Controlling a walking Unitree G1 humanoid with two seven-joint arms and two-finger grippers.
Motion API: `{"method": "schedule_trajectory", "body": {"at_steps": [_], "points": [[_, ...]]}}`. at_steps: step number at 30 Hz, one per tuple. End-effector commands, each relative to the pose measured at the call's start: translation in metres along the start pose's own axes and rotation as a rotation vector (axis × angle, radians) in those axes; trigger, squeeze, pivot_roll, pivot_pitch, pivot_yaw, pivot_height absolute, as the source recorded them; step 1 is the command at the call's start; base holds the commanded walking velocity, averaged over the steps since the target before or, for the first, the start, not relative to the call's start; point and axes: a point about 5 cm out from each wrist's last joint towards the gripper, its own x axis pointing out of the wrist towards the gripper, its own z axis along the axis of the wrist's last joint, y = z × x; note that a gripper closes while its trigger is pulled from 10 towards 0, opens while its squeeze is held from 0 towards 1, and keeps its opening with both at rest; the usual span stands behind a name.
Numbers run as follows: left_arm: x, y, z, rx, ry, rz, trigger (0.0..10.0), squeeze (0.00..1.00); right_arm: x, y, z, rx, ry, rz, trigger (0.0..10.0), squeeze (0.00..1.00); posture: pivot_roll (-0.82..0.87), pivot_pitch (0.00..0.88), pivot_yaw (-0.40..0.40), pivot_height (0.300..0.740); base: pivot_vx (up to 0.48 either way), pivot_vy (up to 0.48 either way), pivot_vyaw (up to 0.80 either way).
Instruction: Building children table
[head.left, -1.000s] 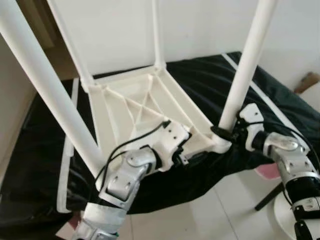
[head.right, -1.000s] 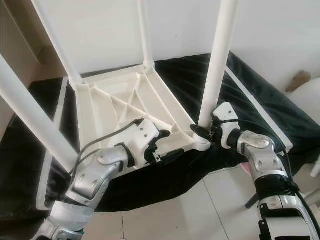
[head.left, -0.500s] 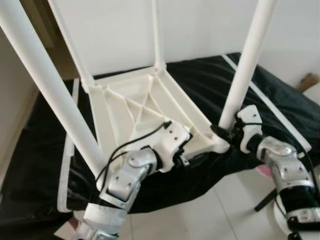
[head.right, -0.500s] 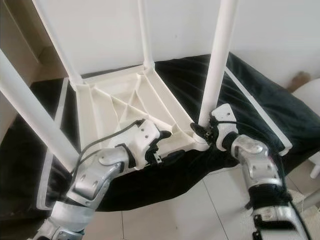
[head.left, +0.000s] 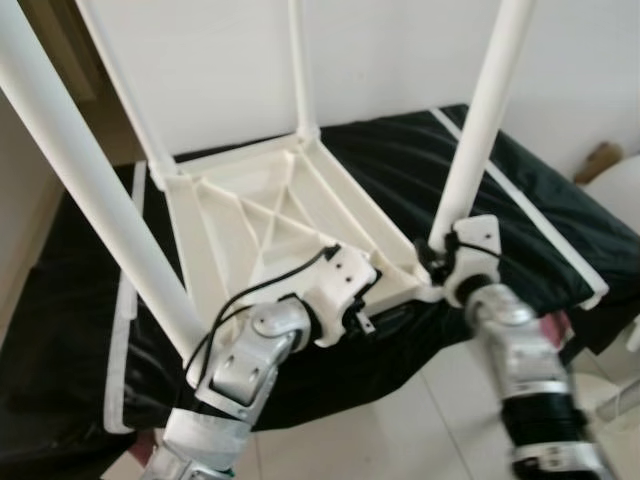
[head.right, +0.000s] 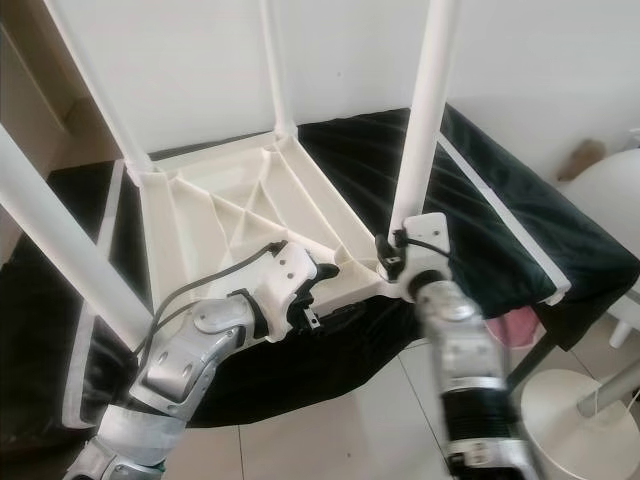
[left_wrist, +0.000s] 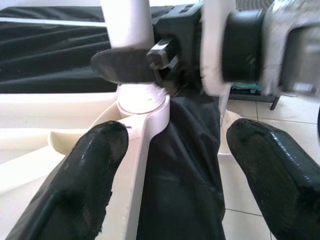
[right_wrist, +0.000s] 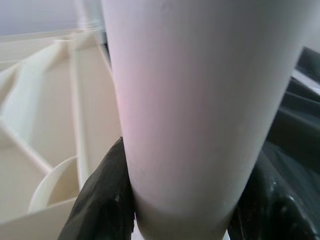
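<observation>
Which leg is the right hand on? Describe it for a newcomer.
An upturned white table top lies on a black cloth, four white legs pointing up. The leg at the near right corner is the one: the right hand clamps its base.

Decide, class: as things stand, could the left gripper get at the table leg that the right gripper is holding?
Probably yes. The left gripper is open at the tabletop edge, facing that leg, with only the tabletop's white rim between; the right gripper occupies its base.

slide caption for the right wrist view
Right gripper shut on a white plastic table leg just above its socket in the upturned white plastic tabletop.
</observation>
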Motion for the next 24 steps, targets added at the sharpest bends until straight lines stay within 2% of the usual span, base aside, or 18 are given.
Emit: {"method": "schedule_trajectory", "body": {"at_steps": [1,2,4,5,7,20,24], "points": [[-0.001,-0.001,-0.003,-0.002,0.014,0.019,10.0,0.0,-0.008,-0.005,-0.034,0.043,0.164,-0.175,10.0,0.0,-0.08,0.0,0.075,0.74,0.0,0.0,0.0],[-0.001,-0.001,-0.003,-0.002,0.014,0.019,10.0,0.0,-0.008,-0.005,-0.034,0.043,0.164,-0.175,10.0,0.0,-0.08,0.0,0.075,0.74,0.0,0.0,0.0],[-0.002,-0.001,-0.003,-0.004,0.013,0.019,10.0,0.0,-0.013,0.013,-0.037,0.083,0.18,-0.258,10.0,0.0,-0.07,0.0,0.071,0.74,0.0,0.0,0.0],[-0.002,-0.001,-0.003,-0.004,0.013,0.019,10.0,0.0,-0.013,0.013,-0.037,0.083,0.18,-0.258,10.0,0.0,-0.07,0.0,0.071,0.74,0.0,0.0,0.0],[-0.002,-0.001,-0.003,-0.008,0.014,0.024,10.0,0.0,-0.014,0.031,-0.032,0.099,0.159,-0.203,10.0,0.0,-0.06,0.0,0.068,0.74,0.0,0.0,0.0],[-0.004,0.0,-0.002,-0.018,0.011,0.053,10.0,0.0,-0.014,0.034,-0.027,0.064,0.126,-0.23,10.0,0.0,-0.05,0.0,0.055,0.74,0.0,0.0,0.0],[-0.004,0.0,-0.002,-0.019,0.01,0.054,10.0,0.0,-0.013,0.038,-0.024,0.087,0.121,-0.182,10.0,0.0,-0.05,0.0,0.055,0.74,0.0,0.0,0.0]]}}
